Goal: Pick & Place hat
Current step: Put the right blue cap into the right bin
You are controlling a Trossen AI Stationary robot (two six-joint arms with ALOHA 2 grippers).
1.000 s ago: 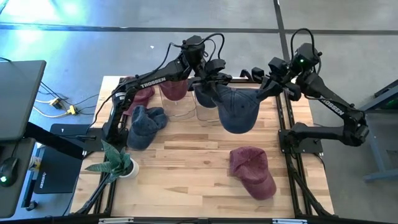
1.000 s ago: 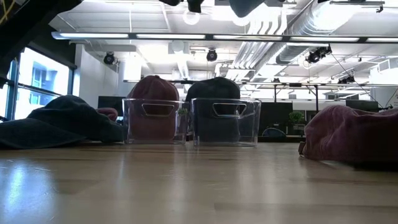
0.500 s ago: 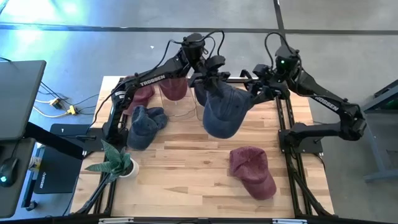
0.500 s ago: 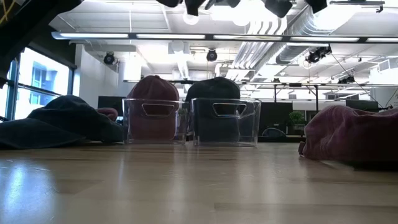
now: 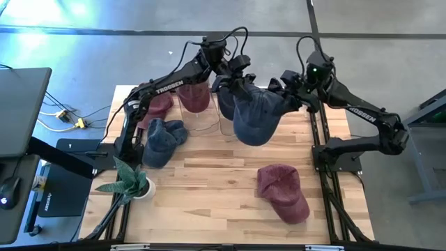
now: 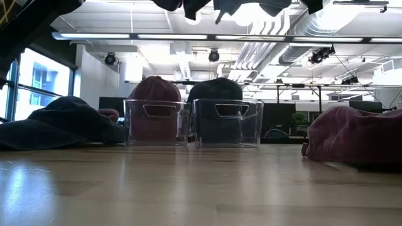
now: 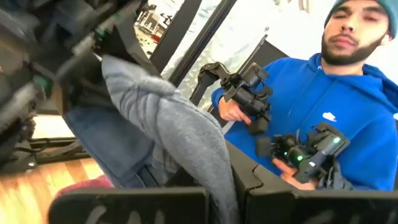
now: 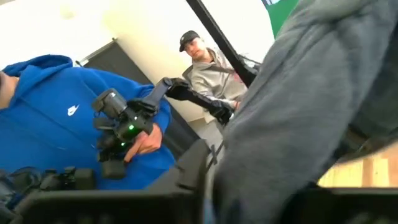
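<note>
Hat, dark blue, hangs in the air above the far middle of the table, stretched between the two grippers, over the clear bin that already holds a dark cap. Half a second ago it drooped lower and more toward the table's centre; now it sits higher and closer to the bins, bunched more tightly.

Left gripper is at the hat's far left edge, jaws closed on the fabric; the left wrist view shows grey-blue cloth pinched right at the fingers. This grip looks unchanged from a second ago.

Right gripper is against the hat's right edge. In the right wrist view cloth fills the space at the fingers, but whether the jaws are clamped on it or parted, I cannot tell. A second ago this arm reached in from farther right; it has since swung in closer to the left gripper.

On the table, unmoved across frames: a maroon hat near right, a blue hat at left, a maroon hat in the left bin, another maroon one beside it, and a small plant.

A person in a blue hoodie holds controller handles beyond the table.
</note>
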